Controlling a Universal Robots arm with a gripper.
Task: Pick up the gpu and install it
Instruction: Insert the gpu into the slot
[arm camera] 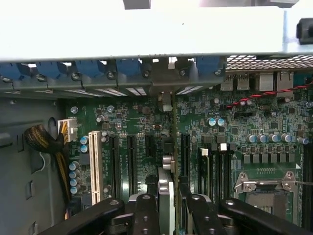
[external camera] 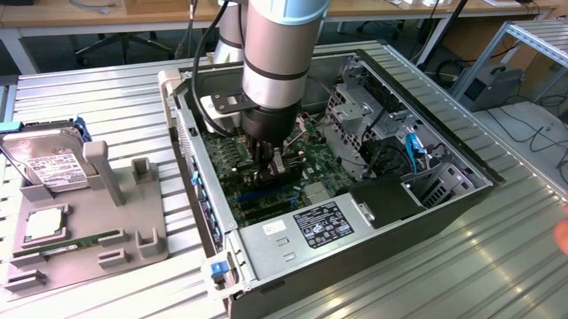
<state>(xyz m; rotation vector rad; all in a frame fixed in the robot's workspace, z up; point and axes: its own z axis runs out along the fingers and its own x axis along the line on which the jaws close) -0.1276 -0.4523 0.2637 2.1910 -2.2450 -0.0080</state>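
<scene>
Arm (external camera: 277, 60) and gripper (external camera: 271, 174) reach down into an open computer case (external camera: 443, 199) that lies on its side on the ribbed metal counter (external camera: 106, 100) in the exterior view. The fingers pinch the gpu (external camera: 278, 166), which stands on edge, upright, just above the green motherboard (external camera: 310, 156), near the blue slot (external camera: 266, 195) beside the power supply (external camera: 310, 229) with its black label. Whether the card's lower edge already touches a slot cannot be told from here. To the exterior view's left, a grey holder (external camera: 89, 232) rests on the counter, carrying a silver hard drive (external camera: 44, 163) with a white label, a narrow green memory stick (external camera: 76, 242) and a small square chip (external camera: 44, 224). To the exterior view's right, blue cables (external camera: 413, 149) run through the drive bay of the case.

In the wrist view, the two black fingers (arm camera: 146, 215) close on the gpu (arm camera: 166, 183), seen edge-on as a thin upright plate running away from the camera toward the rear wall of the case. It lines up between the long black expansion slots (arm camera: 131, 161), with a white slot (arm camera: 95, 166) off to one side and the processor socket (arm camera: 266, 188) with its metal frame on the other. The card's far end sits close to the row of blue bracket clips (arm camera: 127, 67) along the case's rear opening. A bundle of yellow and black wires (arm camera: 49, 144) plugs into a white connector (arm camera: 68, 129) near the board's edge.
</scene>
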